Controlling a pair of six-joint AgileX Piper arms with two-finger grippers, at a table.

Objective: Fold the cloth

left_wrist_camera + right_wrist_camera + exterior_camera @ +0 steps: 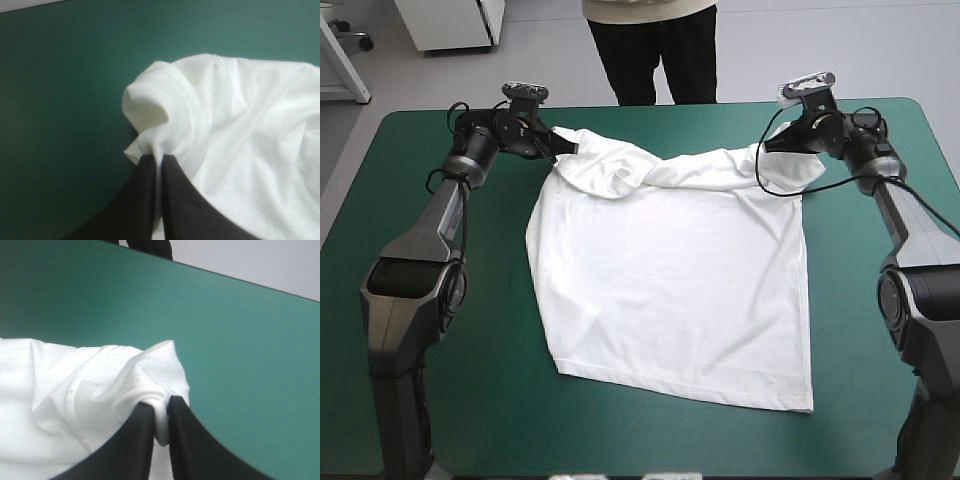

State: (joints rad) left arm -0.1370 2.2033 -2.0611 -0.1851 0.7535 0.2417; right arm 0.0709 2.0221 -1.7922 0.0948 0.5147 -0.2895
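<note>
White T-shirt [670, 290] lies lengthwise far-to-near, both far corners pinched

high: above-behind, facing 12 o'clock, whole table [650, 440] | wrists: close, low, on T-shirt [670, 270] corners at 10 and 2 o'clock | shared: T-shirt

Plain white T-shirt [670, 290], white from hem to collar, with soft grey shading only in the bunched folds toward the table's far edge. The table [420, 400] is teal-green, one flat, even colour out to every edge. Left claw [560, 150]: black, plain. Right claw [766, 147]: black too. Left arm [428, 235] and right arm [912, 235] are dark grey, with a small yellow mark near each wrist.
</note>
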